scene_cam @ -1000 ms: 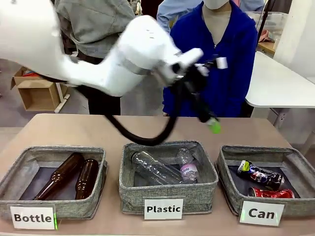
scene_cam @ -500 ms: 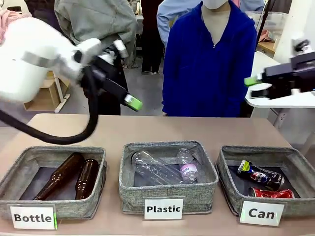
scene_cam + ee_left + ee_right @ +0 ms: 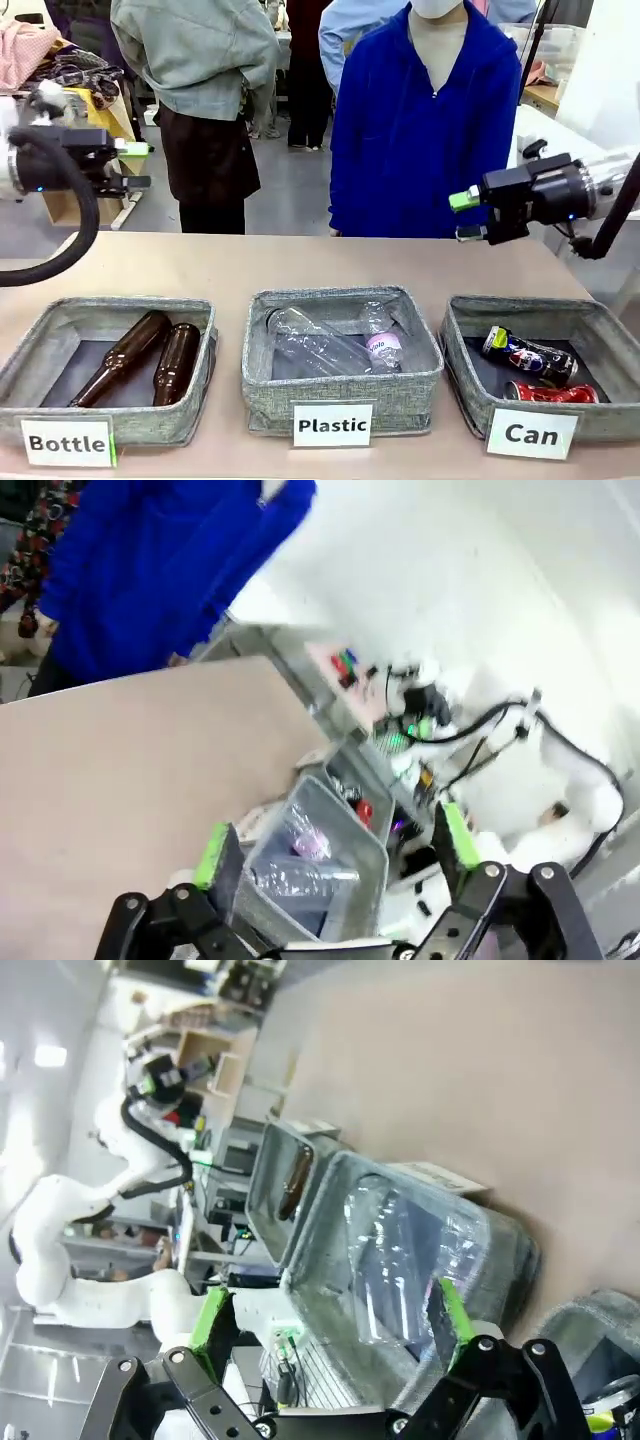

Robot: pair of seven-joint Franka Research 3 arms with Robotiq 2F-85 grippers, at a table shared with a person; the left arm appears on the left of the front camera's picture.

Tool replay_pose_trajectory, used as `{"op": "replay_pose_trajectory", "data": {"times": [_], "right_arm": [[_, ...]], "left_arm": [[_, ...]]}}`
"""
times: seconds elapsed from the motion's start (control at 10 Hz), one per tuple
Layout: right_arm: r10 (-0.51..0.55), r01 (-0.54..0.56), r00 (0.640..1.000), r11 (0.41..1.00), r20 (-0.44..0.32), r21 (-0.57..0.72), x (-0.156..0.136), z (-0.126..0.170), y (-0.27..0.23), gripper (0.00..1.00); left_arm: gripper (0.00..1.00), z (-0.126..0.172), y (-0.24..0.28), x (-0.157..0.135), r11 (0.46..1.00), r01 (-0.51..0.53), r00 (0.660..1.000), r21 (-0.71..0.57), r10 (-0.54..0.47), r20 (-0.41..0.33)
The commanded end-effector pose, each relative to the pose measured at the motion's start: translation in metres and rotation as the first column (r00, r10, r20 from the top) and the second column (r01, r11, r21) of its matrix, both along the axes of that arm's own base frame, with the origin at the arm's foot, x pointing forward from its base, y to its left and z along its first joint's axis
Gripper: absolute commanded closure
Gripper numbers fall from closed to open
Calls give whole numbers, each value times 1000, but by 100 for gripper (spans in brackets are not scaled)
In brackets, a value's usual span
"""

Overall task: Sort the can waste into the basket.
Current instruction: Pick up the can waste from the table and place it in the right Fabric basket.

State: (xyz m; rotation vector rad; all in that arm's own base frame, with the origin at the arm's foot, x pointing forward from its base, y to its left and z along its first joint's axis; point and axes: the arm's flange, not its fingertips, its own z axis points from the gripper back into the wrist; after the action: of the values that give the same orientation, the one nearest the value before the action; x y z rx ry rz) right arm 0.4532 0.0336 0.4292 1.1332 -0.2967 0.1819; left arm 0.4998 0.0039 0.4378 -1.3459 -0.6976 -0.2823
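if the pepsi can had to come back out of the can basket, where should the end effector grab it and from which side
Come straight down from above. The Pepsi can lies on its side on the Can basket's floor, silver top toward the left wall, and the crushed red can lies just in front. Probably best to close across the can's mid-body, fingers on its near and far flanks; the basket walls block any sideways approach.

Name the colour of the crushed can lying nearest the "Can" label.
Shiny red crushed can, best in the front view.
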Motion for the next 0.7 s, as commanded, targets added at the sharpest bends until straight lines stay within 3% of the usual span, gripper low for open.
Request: {"op": "replay_pose_trajectory", "data": {"times": [0.0,0.6], "right_arm": [[15,-15,999,1000,47,2,-6,18,6,0],[15,-15,999,1000,47,2,-6,18,6,0]], "left_arm": [[0,22,-23,-9,996,55,998,69,-58,38],[0,22,-23,-9,996,55,998,69,-58,38]]}}
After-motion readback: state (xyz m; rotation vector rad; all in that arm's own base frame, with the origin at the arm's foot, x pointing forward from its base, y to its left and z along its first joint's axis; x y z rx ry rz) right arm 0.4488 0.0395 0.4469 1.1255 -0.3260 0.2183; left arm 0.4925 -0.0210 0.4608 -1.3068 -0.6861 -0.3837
